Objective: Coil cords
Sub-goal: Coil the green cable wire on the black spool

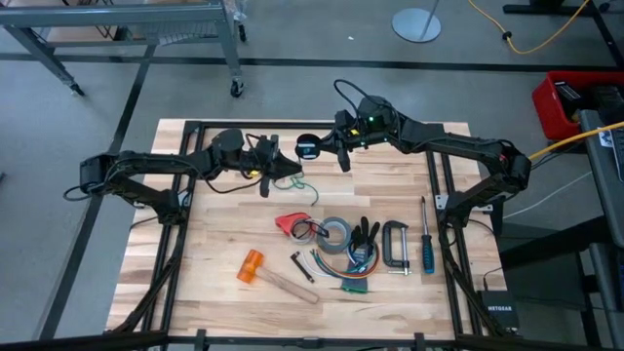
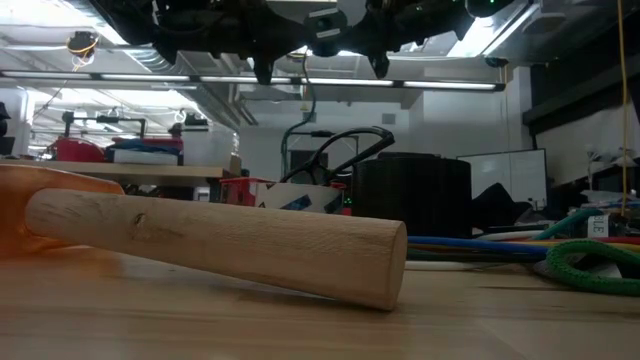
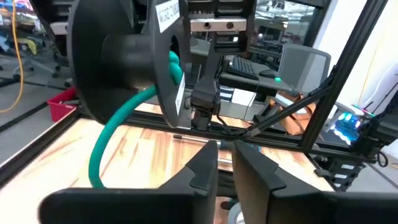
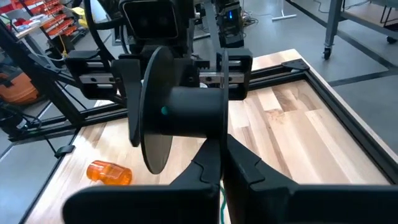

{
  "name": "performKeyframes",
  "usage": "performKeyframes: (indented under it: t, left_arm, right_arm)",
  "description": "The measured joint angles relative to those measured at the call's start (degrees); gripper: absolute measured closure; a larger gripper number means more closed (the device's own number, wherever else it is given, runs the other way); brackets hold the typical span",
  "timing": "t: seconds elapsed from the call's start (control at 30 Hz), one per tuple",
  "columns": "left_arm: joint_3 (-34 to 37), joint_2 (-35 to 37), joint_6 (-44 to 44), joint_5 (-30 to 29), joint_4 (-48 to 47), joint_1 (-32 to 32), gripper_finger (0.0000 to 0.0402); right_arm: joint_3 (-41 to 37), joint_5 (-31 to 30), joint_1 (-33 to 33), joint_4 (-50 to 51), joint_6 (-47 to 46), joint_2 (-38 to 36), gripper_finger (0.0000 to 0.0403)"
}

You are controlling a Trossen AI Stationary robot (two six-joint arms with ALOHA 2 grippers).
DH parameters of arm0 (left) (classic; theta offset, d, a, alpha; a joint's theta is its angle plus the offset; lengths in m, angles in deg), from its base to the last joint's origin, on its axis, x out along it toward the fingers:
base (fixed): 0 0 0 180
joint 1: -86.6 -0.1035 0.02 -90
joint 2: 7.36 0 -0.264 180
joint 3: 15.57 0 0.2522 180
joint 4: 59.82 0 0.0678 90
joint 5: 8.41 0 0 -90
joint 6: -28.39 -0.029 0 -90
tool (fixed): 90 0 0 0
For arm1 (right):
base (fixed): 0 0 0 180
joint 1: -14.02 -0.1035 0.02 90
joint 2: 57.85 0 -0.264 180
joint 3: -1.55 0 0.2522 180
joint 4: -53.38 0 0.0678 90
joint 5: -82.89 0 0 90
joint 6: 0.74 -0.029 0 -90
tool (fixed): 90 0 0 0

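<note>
1. High view: the left gripper (image 1: 266, 183) is over the far middle of the table (image 1: 195, 244), and the right gripper (image 1: 343, 159) is just right of it. A black spool (image 1: 307, 148) hangs between them, against the right gripper.
2. The green cord (image 1: 300, 183) hangs above the wood just near of the spool and right of the left gripper. It trails toward the near right.
3. The other tools sit well nearer. The hammer (image 1: 275, 276) is at near left, the tape roll (image 1: 336, 234) in the middle, then the clamp (image 1: 395, 246) and the screwdriver (image 1: 426, 249) to the right.
4. Low view: the hammer handle (image 2: 230, 240) fills the foreground. Both arms are only dark shapes along the top edge, so I can't tell either tool's state here.
5. Left wrist view: the left gripper (image 3: 225, 165) is narrow, with a thin slit between its fingers and nothing visible in it. The cord (image 3: 118, 121) drops off the spool (image 3: 118, 56) in an arc toward the table, left of the fingers.
6. Right wrist view: the right gripper (image 4: 222, 155) is pressed tight at the spool's (image 4: 186, 112) flange and carries it clear of the table. A bit of green shows low between the finger bodies.
</note>
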Motion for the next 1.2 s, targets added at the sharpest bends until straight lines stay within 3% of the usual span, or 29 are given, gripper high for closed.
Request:
performKeyframes:
  t: [0.27, 0.53, 0.87, 1.03, 1.2]
  left_arm:
    - [0.0, 0.0, -0.8, 0.0, -4.3, -0.1, 0.0296]
    - [0.0, 0.0, -4.3, 0.0, -10.3, -0.1, 0.0248]
    - [0.0, 0.0, -9.0, -4.6, -12.0, -0.1, 0.0248]
    - [0.0, 0.0, -10.9, -9.2, -11.7, -0.1, 0.0246]
    - [0.0, -1.2, -11.0, -9.7, -7.0, 0.0, 0.0245]
  right_arm:
    - [1.3, -1.1, 1.8, 0.5, 1.8, -3.7, 0.0401]
    - [11.3, -1.0, 4.2, 3.0, 6.1, -7.0, 0.0401]
    - [24.4, -1.0, 4.0, 10.7, 9.5, -7.0, 0.0401]
    - [26.3, -1.0, 4.0, 11.3, 9.5, -7.0, 0.0401]
    - [26.3, -1.0, 4.0, 11.3, 9.5, -6.9, 0.0401]
